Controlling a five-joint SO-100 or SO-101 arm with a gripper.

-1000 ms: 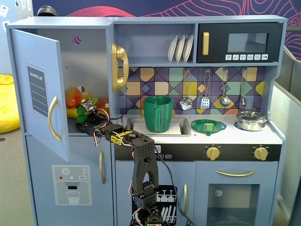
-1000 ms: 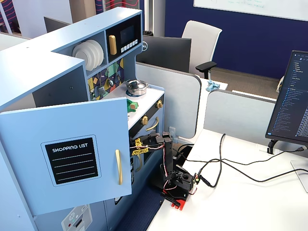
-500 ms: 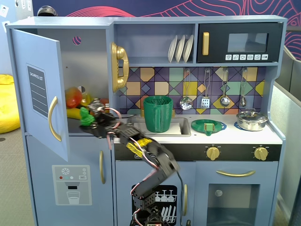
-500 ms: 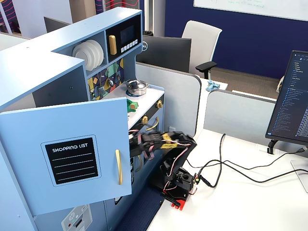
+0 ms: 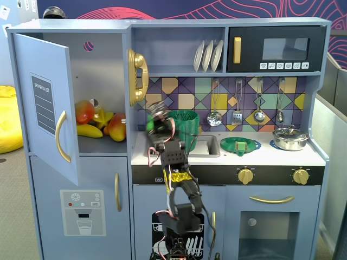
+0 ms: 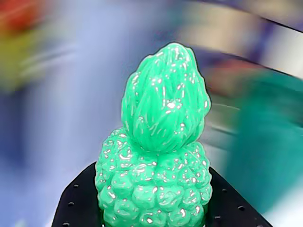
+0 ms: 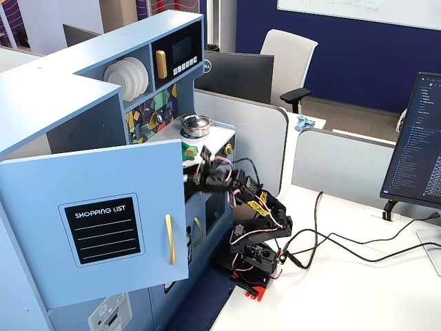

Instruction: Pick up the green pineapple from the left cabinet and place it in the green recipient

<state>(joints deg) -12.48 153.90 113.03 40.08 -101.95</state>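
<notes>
A: Change? The bumpy bright-green toy pineapple point(image 6: 158, 146) is now carried out of the tall light-blue cupboard point(image 5: 49, 103), pinched in the black two-finger gripper point(image 5: 153, 123), just left of the ribbed dark-green cup point(image 5: 187, 125).

B: Blurred, but probably mid-transfer; release is still pending. Text: "SHOPPING LIST" is read on the door.

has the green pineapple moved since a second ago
Yes. The green pineapple, held in the gripper, has gone right in the fixed view, out of the left cabinet toward the green recipient.
</notes>
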